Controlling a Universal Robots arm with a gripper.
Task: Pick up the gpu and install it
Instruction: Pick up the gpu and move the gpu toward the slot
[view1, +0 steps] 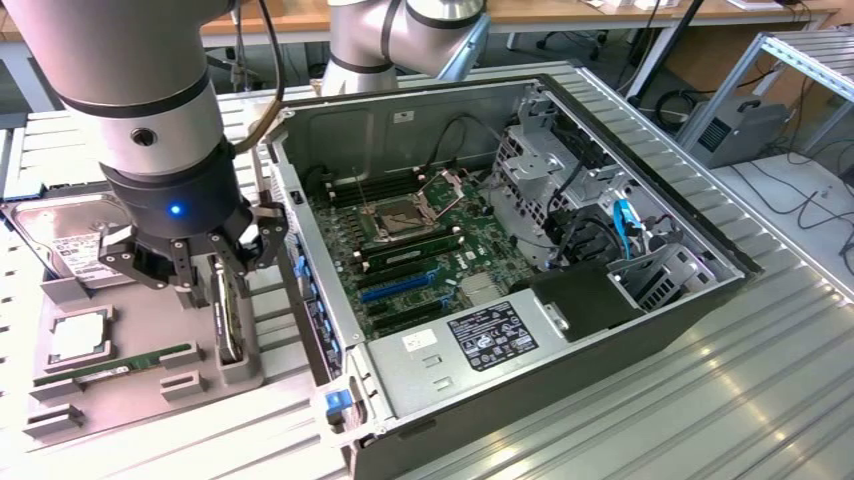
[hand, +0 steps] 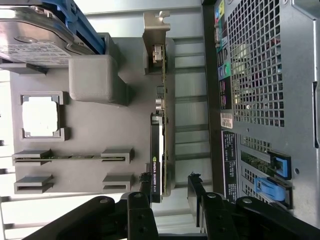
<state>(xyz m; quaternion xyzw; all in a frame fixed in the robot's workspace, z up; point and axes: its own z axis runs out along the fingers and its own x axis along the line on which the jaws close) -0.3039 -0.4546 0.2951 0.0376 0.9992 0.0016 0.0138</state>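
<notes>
Black on one face, with a silver metal bracket at its end, the thin rectangular gpu stands on its long edge in a slot of the grey moulded plastic fixture tray, at the lower left of the exterior view. My black two-fingered gripper hangs directly over that card with its jaws part open, one finger on each side of the card's end. In the wrist view the finger on the black-face side sits just beside the card, but I cannot tell whether it touches; the other finger stands apart from it.

On the same tray lie a boxy silver hard drive and a narrow green RAM stick. The open dark metal computer case sits just beside the tray toward the exterior view's right, its green motherboard exposed.
</notes>
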